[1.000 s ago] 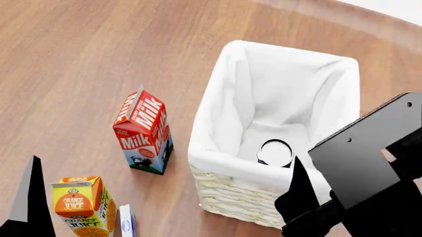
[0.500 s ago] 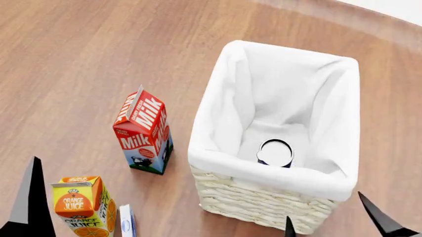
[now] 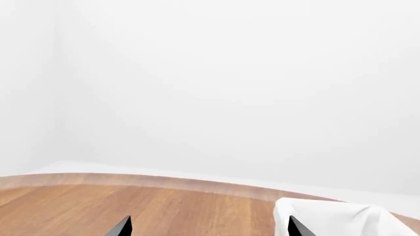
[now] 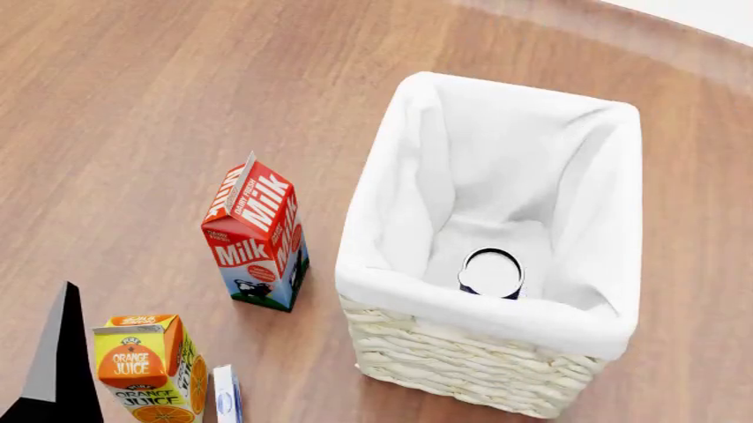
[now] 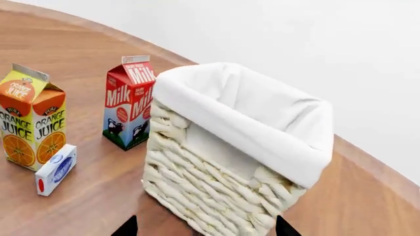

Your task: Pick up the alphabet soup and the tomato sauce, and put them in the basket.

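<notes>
The basket (image 4: 506, 256) stands upright on the wooden tabletop (image 4: 141, 106), its white cloth lining folded over the rim, and the alphabet soup (image 4: 491, 272) sits upright on the basket's floor near the front wall, its pale lid facing up with a sliver of dark blue label showing below it. The tomato sauce shows in none of the views. Left of the basket and apart from it stands a red milk carton (image 4: 256, 233); nearer the robot stands an orange juice carton (image 4: 150, 367), with a small white and blue box (image 4: 226, 395) lying just beside it. The right wrist view shows the basket's woven side with the milk carton, the juice carton and the small box beyond it. The left gripper (image 3: 208, 229) shows only as two dark fingertips (image 3: 120, 227) set well apart, holding nothing, above the tabletop with the cloth rim beside one tip. The right gripper (image 5: 203, 227) likewise shows two dark tips spread wide with nothing between them, just in front of the basket's wicker wall
</notes>
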